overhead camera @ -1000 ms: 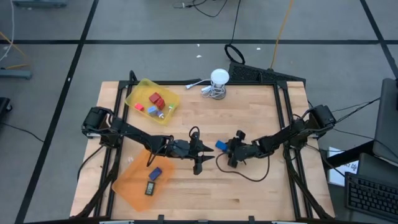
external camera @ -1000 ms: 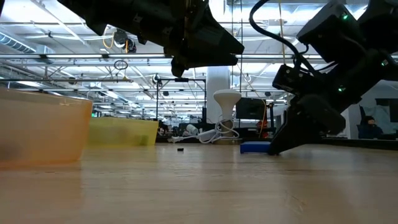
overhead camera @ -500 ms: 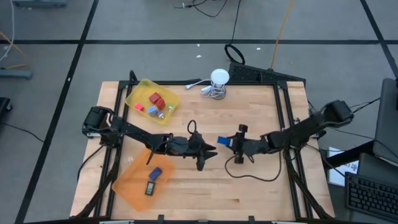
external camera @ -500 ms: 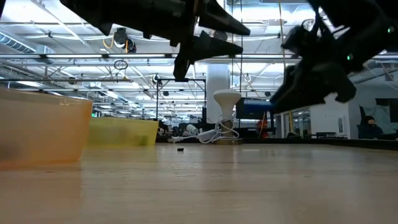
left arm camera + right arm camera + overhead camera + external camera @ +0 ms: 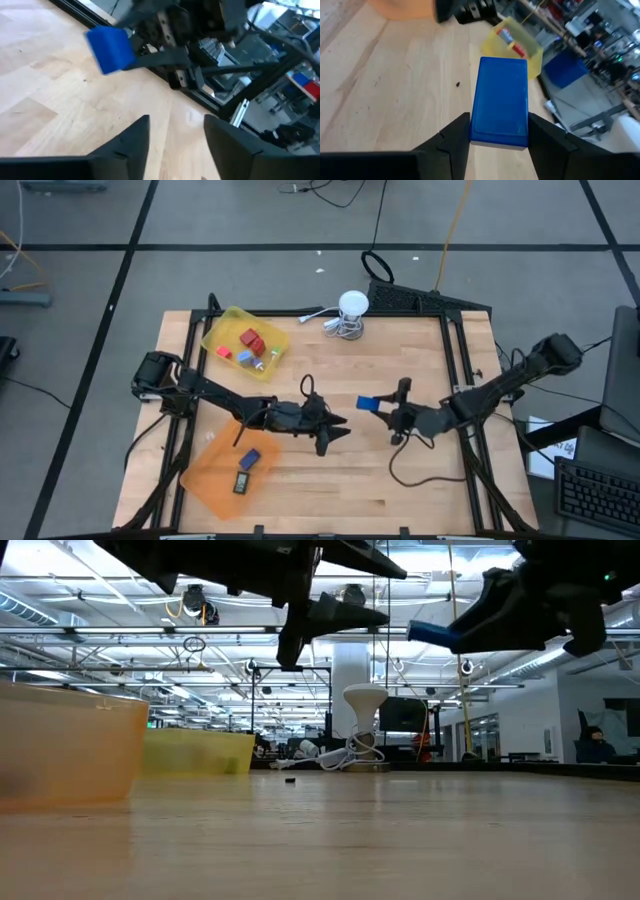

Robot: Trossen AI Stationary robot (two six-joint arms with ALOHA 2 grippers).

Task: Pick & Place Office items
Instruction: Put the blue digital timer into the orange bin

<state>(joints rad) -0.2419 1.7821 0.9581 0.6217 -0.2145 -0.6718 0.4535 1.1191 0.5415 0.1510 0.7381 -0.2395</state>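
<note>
High view, and the right gripper (image 5: 382,406) sits just right of table centre, clamped on a blue block (image 5: 368,404) that sticks out of its fingers toward nine o'clock. The low view shows that block (image 5: 432,634) carried clear above the wood, plenty of air beneath it. The right wrist view confirms it: both fingers pinch the blue block (image 5: 500,101) on its long sides.

Facing it across a narrow gap is the left gripper (image 5: 340,425), just left of centre, fingers parted and nothing between them; the left wrist view shows bare wood between the two dark fingers (image 5: 131,141). Gripper tips are near, not touching.

Open room: the wooden table (image 5: 420,350) is bare from twelve to three o'clock and again along the near edge at six. A white round object (image 5: 352,306) with its cable sits at the far edge, around twelve. The yellow tray (image 5: 222,330) at ten o'clock, hard by the far-left corner, holds red and blue pieces (image 5: 250,341). The orange tray (image 5: 200,475) at seven o'clock, close to the near edge, holds one blue piece (image 5: 250,458) and one dark piece (image 5: 242,483).
</note>
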